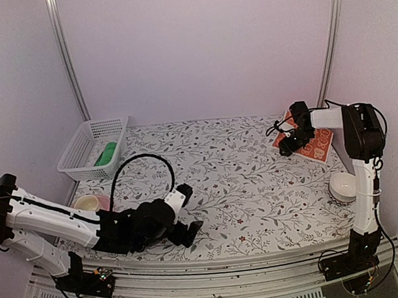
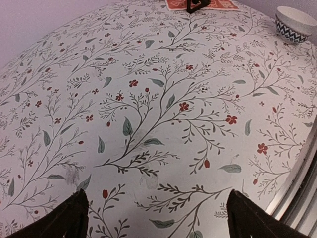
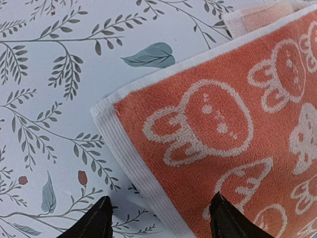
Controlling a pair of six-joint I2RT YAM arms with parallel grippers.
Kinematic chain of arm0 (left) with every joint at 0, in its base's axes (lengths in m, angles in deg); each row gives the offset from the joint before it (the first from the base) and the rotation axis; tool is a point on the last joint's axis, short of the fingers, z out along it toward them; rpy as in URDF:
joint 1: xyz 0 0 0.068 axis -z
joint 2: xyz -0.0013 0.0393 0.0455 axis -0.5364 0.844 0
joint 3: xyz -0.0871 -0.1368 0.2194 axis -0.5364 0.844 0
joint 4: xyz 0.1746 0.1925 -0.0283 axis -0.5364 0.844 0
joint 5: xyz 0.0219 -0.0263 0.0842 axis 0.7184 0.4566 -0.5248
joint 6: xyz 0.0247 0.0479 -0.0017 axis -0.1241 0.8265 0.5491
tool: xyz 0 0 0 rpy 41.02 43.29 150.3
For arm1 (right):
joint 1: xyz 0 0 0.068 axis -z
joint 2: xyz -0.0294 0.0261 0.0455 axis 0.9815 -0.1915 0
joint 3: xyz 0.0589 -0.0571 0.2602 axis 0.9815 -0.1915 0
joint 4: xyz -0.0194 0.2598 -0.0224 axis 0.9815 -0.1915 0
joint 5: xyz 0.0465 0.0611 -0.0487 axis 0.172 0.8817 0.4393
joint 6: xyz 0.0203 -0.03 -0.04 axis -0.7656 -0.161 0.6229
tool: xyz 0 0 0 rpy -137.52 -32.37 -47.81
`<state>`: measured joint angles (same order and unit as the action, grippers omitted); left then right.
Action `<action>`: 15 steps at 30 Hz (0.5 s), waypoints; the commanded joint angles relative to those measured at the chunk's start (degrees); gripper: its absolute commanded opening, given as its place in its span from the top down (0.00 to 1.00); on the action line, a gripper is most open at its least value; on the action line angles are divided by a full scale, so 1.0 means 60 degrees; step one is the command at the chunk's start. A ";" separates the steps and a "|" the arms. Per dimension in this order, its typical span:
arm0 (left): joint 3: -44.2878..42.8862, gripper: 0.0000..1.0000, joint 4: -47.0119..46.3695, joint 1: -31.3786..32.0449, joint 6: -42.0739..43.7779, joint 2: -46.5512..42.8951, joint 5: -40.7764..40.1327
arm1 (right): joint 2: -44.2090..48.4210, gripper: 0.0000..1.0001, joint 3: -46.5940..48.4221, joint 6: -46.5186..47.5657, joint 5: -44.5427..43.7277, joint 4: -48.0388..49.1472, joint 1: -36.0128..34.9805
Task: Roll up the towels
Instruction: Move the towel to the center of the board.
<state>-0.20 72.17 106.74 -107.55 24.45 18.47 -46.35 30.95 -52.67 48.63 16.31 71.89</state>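
R gripper open, fingers apart over the white-hemmed corner of the orange towel, lying flat far right on the surface, nothing gripped afaict. L gripper wide open & empty, low near front-left; green towel sits in the white basket far left.

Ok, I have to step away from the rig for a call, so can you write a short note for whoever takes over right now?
Left hand: open, empty, low over the table near its front edge.
Right hand: open over an edge of the orange towel, nothing gripped.
Orange towel: lying flat and unrolled at the table's far right.
Green towel: in the basket at the far left; I cannot tell whether it is rolled.
Done: no finished roll visible on the table.
Left: roll the orange towel, then check the green one.
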 commanded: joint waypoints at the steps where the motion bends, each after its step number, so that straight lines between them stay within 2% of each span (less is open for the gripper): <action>1: -0.0367 0.03 -0.0286 0.0418 -0.0160 0.0280 -0.0514 | -0.0865 0.42 0.0423 -0.0079 -0.0142 -0.0437 0.0115; 5: -0.0532 0.03 -0.0271 0.0647 -0.0185 0.0591 -0.0832 | -0.1001 0.69 0.0598 -0.0042 0.0224 -0.0715 0.0124; 6: -0.0543 0.03 -0.0333 0.0686 -0.0199 0.0651 -0.0838 | -0.0966 0.77 0.0617 -0.0008 0.0348 -0.0780 0.0122; 7: -0.0550 0.03 -0.0411 0.0707 -0.0217 0.0708 -0.0841 | -0.0896 0.93 0.0621 0.0021 0.0487 -0.0840 0.0113; 9: -0.0593 0.03 -0.0488 0.0733 -0.0212 0.0787 -0.0807 | -0.0630 0.97 0.0591 0.0161 0.0790 -0.0987 0.0056; 15: -0.0649 0.03 -0.0570 0.0811 -0.0210 0.0681 -0.0955 | 0.0798 0.98 -0.0129 0.0731 0.2372 -0.1300 -0.0660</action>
<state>-2.54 70.66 110.54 -108.54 28.97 14.32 -47.66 33.16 -50.90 54.81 14.13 71.19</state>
